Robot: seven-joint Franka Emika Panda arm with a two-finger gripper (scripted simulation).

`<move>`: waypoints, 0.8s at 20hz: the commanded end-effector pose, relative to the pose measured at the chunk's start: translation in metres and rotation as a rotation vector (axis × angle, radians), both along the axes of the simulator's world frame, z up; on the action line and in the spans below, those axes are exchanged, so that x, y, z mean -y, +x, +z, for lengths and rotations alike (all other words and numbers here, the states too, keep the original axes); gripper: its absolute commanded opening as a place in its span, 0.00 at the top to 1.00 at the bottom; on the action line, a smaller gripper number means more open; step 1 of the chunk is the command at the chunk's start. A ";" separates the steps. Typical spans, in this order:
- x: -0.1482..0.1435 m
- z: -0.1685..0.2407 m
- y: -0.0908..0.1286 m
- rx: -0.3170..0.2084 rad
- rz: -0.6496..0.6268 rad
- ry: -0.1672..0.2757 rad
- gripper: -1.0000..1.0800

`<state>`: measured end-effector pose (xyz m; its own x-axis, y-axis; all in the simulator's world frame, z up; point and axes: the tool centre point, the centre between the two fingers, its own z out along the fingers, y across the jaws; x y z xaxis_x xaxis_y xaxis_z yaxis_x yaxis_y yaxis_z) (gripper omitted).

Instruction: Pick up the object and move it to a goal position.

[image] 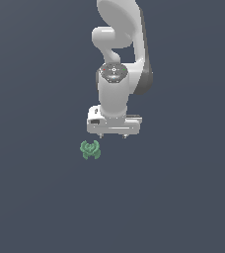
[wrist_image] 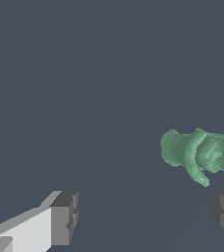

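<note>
Near the camera in the wrist view: two dark gray fingertips, one at the lower left of the frame and one at the lower right edge, far apart from each other. Nothing between them but bare dark floor. So, a released gripper, jaws spread wide, holding nothing.

A bit farther in the same view: the green object, lumpy with curled ridges, at the right side of the frame, partly cut off by the edge. Sits just beyond the right fingertip, not between the two. Not touching either one.

In the exterior view, lower middle of the frame: the same green object, small, lying on the dark floor. Just above it and toward the exterior view's right: the white gripper, pointing down, with two tiny finger stubs peeking out under its wide body. Off to one side of the object, not over it. A clear gap between them.

Farther up, at the top middle of the frame: the white arm, thick and round, with a dark band along one side, curving up and out of the picture.
</note>
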<state>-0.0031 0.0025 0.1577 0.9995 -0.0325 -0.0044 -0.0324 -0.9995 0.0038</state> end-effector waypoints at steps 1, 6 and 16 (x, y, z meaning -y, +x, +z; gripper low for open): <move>0.000 0.000 0.000 0.000 0.000 0.000 0.04; -0.002 0.009 0.005 0.017 0.022 0.000 0.04; -0.006 0.021 0.011 0.041 0.054 -0.002 0.04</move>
<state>0.0079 0.0082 0.1792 0.9991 0.0199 0.0369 0.0197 -0.9998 0.0051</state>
